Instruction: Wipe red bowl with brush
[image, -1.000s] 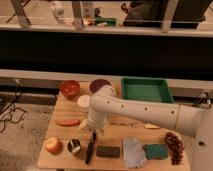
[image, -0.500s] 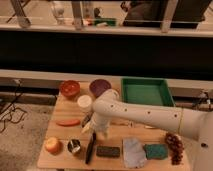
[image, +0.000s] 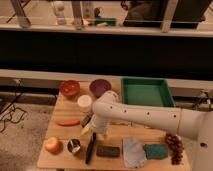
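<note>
- Since the earlier frames the arm's white wrist has slid slightly right and down; the claw (image: 89, 127) now sits lower centre of the frame, just above the top end of the brush (image: 90, 147).
- Claw state: cannot tell how far it is parted, and nothing shows as held. The wrist housing hides most of it.
- Brush lies flat on the wooden surface (image: 145, 137), lower centre, running nearly straight up-down. Silver cup (image: 74, 146) is just to its left, black block (image: 108, 151) just to its right.
- Red bowl (image: 70, 88) stands upper left on the surface, beside the purple bowl (image: 100, 87) and well apart from the brush. White cup (image: 84, 102) and carrot (image: 68, 122) lie between them.
- Step in hand, as judged: reaching for the brush; no wiping yet.
- To do it well:
  - Set the claw across the handle, not along it, so the thin stick cannot roll out.
  - Grip near the upper end, leaving length free to reach into the bowl.
  - Drop straight down, avoiding silver cup and block.
  - Lift clear before swinging to upper left, passing over white cup and carrot.
</note>
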